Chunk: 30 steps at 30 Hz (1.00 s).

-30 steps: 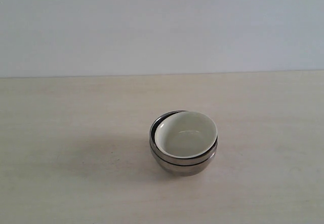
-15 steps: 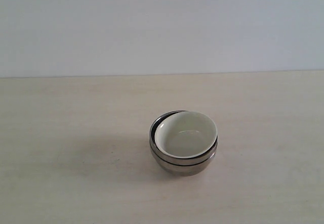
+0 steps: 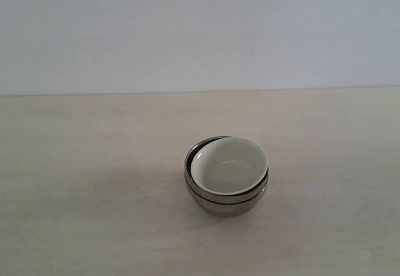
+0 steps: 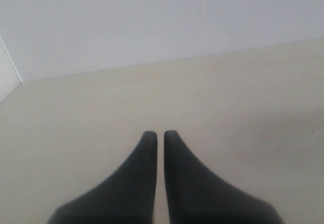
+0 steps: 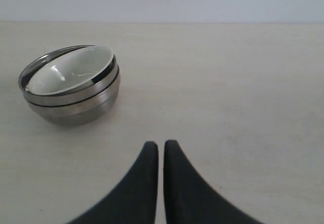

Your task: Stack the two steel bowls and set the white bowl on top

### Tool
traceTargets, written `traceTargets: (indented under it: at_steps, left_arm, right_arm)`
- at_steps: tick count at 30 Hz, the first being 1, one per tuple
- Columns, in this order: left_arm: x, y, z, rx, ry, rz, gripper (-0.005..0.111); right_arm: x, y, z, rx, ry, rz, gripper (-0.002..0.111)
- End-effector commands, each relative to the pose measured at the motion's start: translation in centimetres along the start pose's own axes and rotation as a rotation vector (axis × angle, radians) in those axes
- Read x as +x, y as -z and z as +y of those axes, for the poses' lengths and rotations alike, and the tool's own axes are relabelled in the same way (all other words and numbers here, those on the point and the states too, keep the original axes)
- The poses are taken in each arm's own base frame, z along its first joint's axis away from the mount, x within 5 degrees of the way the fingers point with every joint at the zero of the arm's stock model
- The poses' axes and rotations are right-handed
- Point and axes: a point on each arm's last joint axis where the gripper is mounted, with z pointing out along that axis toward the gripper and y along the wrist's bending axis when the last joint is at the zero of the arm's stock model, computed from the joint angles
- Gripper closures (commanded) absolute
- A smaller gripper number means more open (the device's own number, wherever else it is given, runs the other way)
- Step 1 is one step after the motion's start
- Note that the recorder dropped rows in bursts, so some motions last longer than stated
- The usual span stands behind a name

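The two steel bowls (image 3: 226, 198) stand nested in one another near the middle of the table, and the white bowl (image 3: 230, 165) sits tilted inside the upper one. The right wrist view shows the same steel bowls (image 5: 76, 105) with the white bowl (image 5: 68, 72) in them, well apart from my right gripper (image 5: 161, 144), which is shut with nothing in it. My left gripper (image 4: 160, 134) is shut and empty over bare table; no bowl appears in its view. Neither arm shows in the exterior view.
The pale wooden table (image 3: 75, 163) runs back to a plain light wall (image 3: 200, 32). A corner of the table and wall (image 4: 10, 77) shows in the left wrist view. Nothing else stands on the table.
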Motion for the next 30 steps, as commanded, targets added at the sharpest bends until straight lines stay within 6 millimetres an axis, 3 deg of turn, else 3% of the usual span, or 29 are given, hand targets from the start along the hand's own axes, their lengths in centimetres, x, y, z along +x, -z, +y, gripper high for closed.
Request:
traceTargets:
  at_steps: [1, 30]
  left_arm:
    - [0.03, 0.0, -0.01, -0.002, 0.017, -0.007, 0.103]
    - [0.03, 0.0, -0.01, -0.002, 0.017, -0.007, 0.103]
  right_arm:
    - [0.21, 0.0, -0.61, 0.067, -0.034, 0.006, 0.108]
    - [0.17, 0.04, -0.99, 0.108, -0.048, 0.001, 0.108]
